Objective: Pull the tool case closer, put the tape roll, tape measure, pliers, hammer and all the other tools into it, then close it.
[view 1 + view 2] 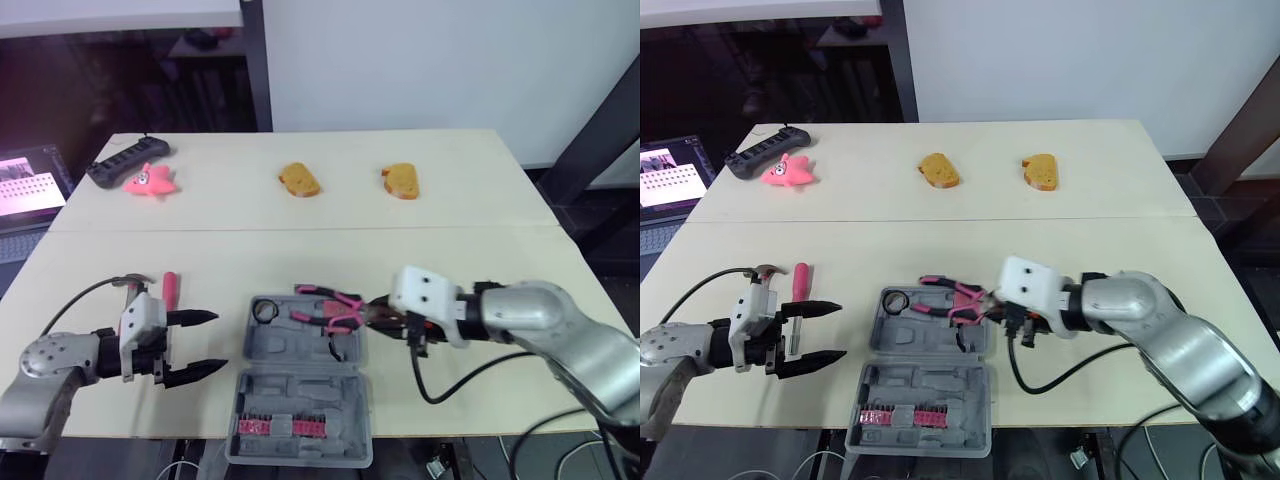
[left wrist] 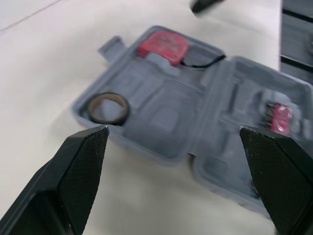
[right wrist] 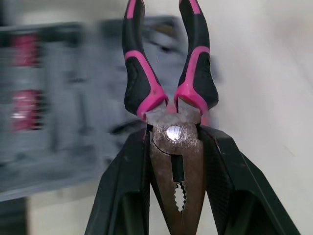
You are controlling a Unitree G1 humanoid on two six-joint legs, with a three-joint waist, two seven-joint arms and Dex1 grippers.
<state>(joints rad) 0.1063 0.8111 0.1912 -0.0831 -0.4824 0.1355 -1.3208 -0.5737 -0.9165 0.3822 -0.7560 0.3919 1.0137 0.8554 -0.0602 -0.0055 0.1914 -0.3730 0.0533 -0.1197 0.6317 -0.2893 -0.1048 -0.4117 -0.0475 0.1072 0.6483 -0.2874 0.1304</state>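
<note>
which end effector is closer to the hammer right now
Left. The left end effector is open right beside the hammer. The right end effector is on the far side of the open tool case, shut on the pliers.

head eyes: 2, high, looking down | wrists: 2, close, sharing tool case (image 2: 161, 122)
</note>
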